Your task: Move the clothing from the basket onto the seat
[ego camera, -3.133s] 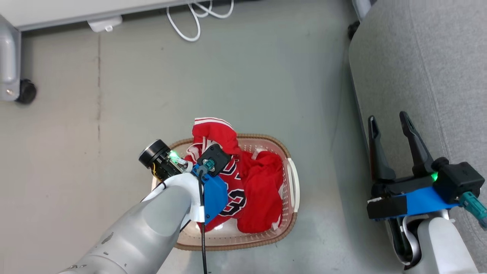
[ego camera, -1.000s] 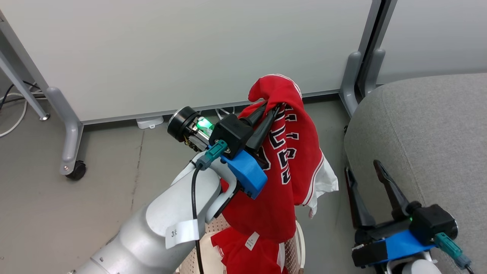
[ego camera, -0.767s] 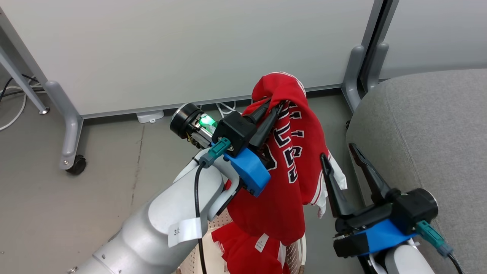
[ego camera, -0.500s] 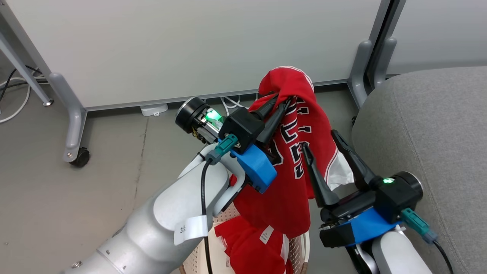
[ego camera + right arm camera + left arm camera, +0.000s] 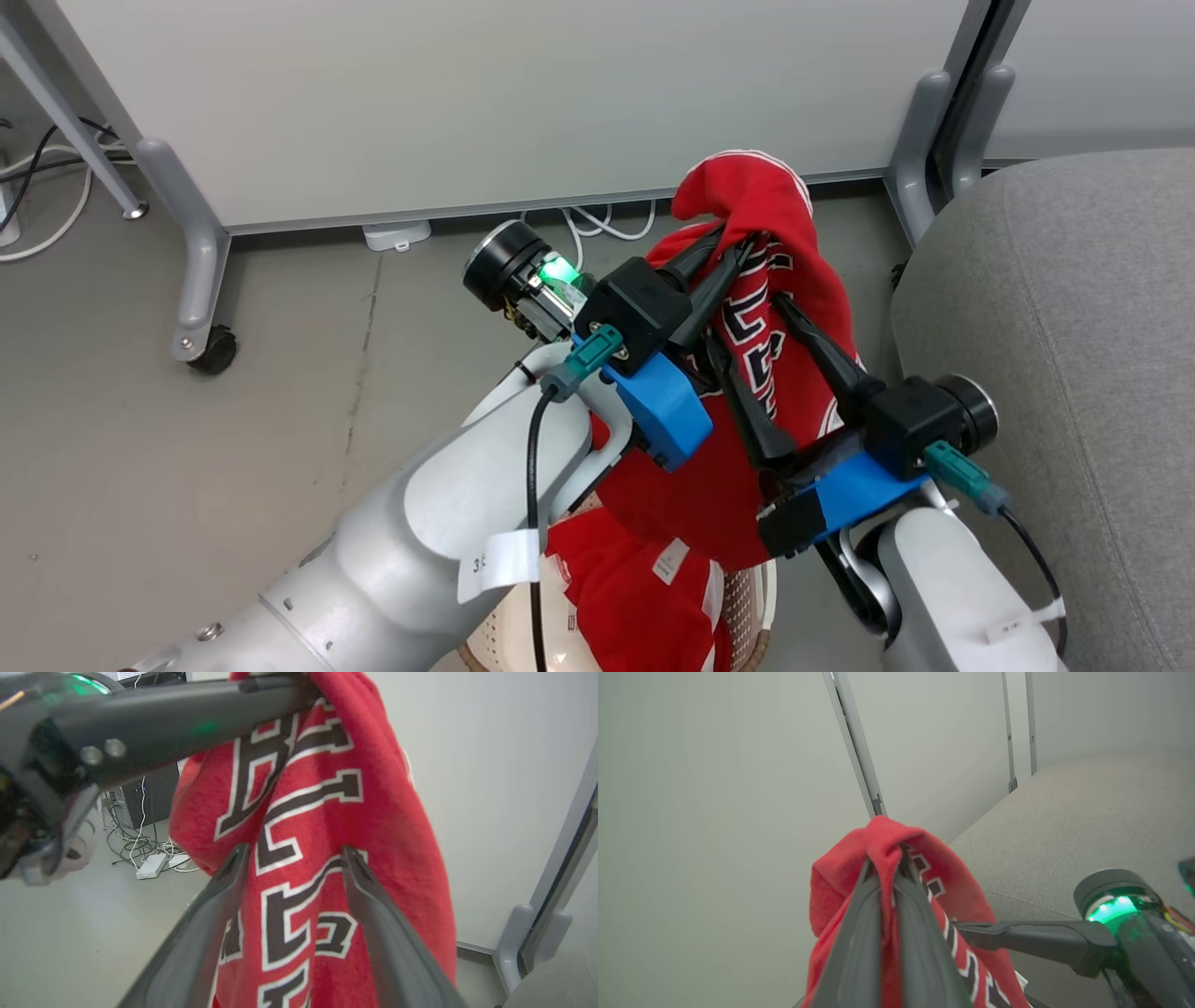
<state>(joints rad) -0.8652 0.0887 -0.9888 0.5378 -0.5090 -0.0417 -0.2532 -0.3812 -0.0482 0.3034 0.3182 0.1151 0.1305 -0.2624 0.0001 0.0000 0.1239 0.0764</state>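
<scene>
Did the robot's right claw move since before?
Yes. The right gripper slid leftward, off the edge of the grey fabric sofa cushion, up to the red lettered jersey.

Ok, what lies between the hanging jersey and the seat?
The open right pincer, its fingers pointing at the jersey from the seat side; the head view shows it.

The jersey hangs from the left gripper above the basket, where the other garment lies. The right gripper sits against the jersey's right side. The seat stands right, a partition behind.
</scene>
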